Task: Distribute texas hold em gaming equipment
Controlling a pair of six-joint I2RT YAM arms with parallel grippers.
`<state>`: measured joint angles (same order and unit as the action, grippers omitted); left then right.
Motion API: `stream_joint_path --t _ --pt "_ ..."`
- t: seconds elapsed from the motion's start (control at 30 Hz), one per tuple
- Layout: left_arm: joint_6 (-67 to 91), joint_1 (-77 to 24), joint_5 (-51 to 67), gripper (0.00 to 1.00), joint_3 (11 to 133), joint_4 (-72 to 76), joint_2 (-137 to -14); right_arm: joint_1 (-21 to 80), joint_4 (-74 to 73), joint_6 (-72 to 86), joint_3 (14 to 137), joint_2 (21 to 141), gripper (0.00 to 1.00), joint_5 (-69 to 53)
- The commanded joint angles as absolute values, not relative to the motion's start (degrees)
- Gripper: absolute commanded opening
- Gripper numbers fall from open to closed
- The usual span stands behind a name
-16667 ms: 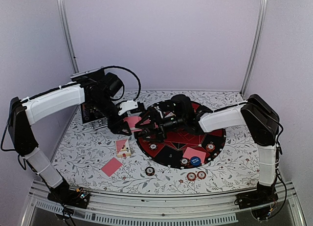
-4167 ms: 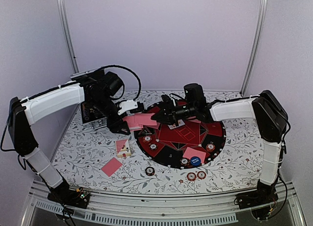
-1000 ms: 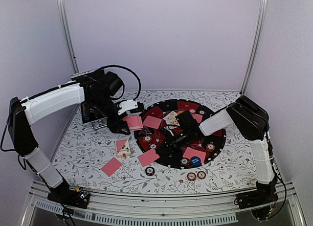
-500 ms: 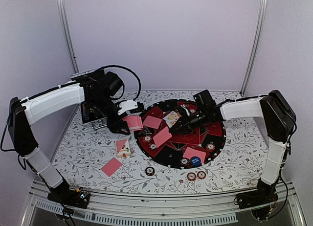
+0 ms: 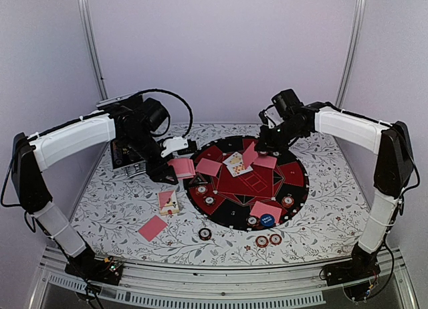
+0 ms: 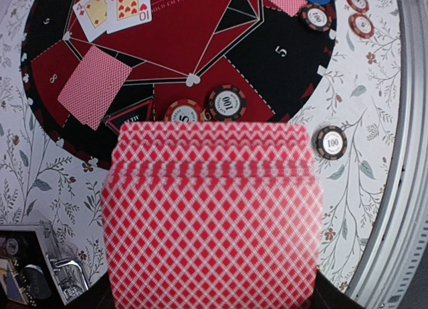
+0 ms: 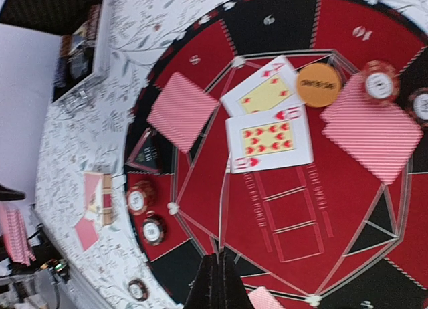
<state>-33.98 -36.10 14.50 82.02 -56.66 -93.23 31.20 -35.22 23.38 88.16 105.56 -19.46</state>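
**Current state.** The left gripper (image 5: pixel 172 172) is clamped on a deck of pink-backed playing cards (image 6: pixel 212 215), held above the floral-patterned desk (image 5: pixel 120 196) just beside the left rim of the round red-and-black felt mat (image 5: pixel 294 177). The right gripper (image 5: pixel 261 147) is pinched together on a single pink-backed card (image 5: pixel 249 154), which hangs tilted above the far part of the mat. In the right wrist view this card appears edge-on between the fingers.

**Items already laid.** Two face-up cards (image 7: pixel 267 132) and an orange button disc (image 7: pixel 318 84) lie near the mat centre. Face-down cards and red-and-white poker chips (image 6: pixel 226 103) occupy the outer segments.

**Likely faults.**
- The single card is gripped at one edge only. A fast swing or a release from height may let it flutter, flip face-up, or land on the face-up cards.
- The deck edges look stepped, not flush. Any jolt may shed cards onto the desk.
- A low approach may strike the chips or the disc.
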Motion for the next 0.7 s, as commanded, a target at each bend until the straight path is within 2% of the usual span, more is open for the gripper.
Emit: stream_joint_path --t 0.0,0.27,0.67 --pt "-33.75 -35.77 14.88 0.0 82.53 -56.62 -91.01 32.89 -45.45 17.76 93.01 104.23 0.0 2.15" --pt "-33.75 -35.79 15.03 0.0 83.12 -56.72 -91.41 40.81 -52.0 14.09 101.15 112.57 0.0 24.7" --pt "-33.84 -35.77 14.59 0.0 83.23 -56.95 -91.23 50.71 -55.39 11.04 112.38 131.33 0.0 36.67"
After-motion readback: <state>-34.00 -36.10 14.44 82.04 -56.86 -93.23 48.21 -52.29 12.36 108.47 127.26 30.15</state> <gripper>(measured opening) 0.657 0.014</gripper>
